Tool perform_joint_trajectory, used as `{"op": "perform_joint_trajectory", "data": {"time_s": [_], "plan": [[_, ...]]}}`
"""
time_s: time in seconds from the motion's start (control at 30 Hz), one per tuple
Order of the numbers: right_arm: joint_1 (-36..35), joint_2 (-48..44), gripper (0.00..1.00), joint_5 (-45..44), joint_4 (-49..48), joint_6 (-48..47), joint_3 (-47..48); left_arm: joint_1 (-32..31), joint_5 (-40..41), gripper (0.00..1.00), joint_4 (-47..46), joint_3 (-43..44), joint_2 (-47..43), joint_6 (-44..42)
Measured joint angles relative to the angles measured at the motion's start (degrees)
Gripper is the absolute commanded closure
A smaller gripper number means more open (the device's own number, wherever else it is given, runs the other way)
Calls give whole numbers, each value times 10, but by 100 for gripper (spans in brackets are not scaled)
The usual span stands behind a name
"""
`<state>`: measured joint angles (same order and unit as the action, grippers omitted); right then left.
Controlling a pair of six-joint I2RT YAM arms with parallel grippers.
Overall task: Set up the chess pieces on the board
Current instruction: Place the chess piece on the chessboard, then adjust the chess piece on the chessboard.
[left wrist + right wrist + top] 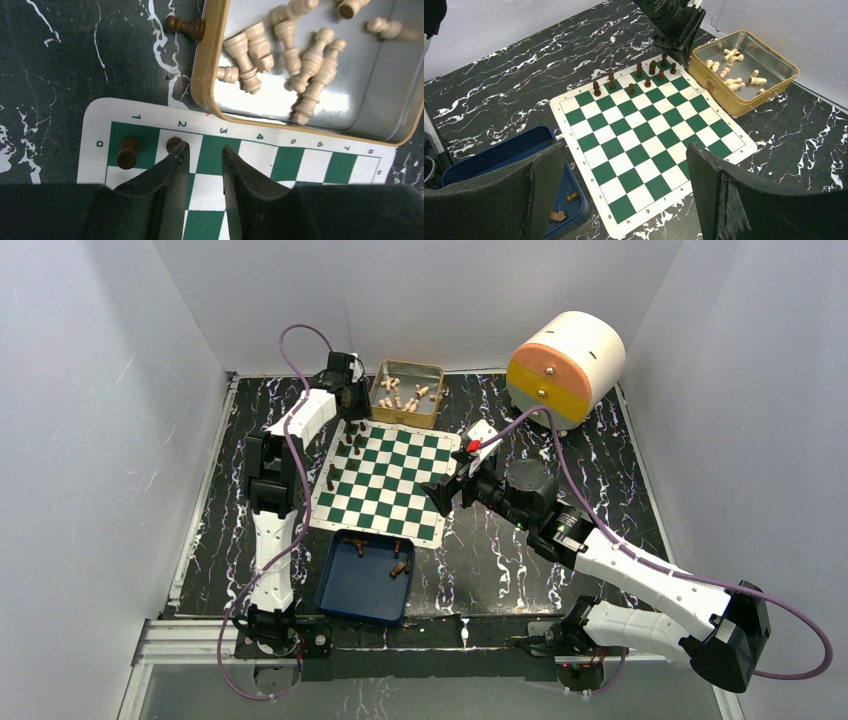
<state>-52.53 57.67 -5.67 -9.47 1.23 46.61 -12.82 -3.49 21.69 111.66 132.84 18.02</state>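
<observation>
Right up close, the left gripper (205,148) is seen with its fingers cracked open just a bit. Nothing is pinched, and one tip is parked right beside a dark piece at the far left corner of the board (644,131). About nine chess pieces (647,81) can be counted standing along that left edge. One more is laid on its side on the table (499,75) beside the gold tin (719,92), and a few are scattered in the blue tray (504,152). The left arm is stretched along the board, wrist tipped down. The right arm is angled in diagonally, with the right gripper (626,150) spread wide and empty by the board's right edge.
</observation>
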Motion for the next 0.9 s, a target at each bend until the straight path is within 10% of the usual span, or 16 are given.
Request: {"op": "perform_joint_trajectory", "data": {"time_s": [0.9], "plan": [[0, -5, 1, 0, 0, 0, 0, 28, 8, 78, -21, -1, -3, 15]]}}
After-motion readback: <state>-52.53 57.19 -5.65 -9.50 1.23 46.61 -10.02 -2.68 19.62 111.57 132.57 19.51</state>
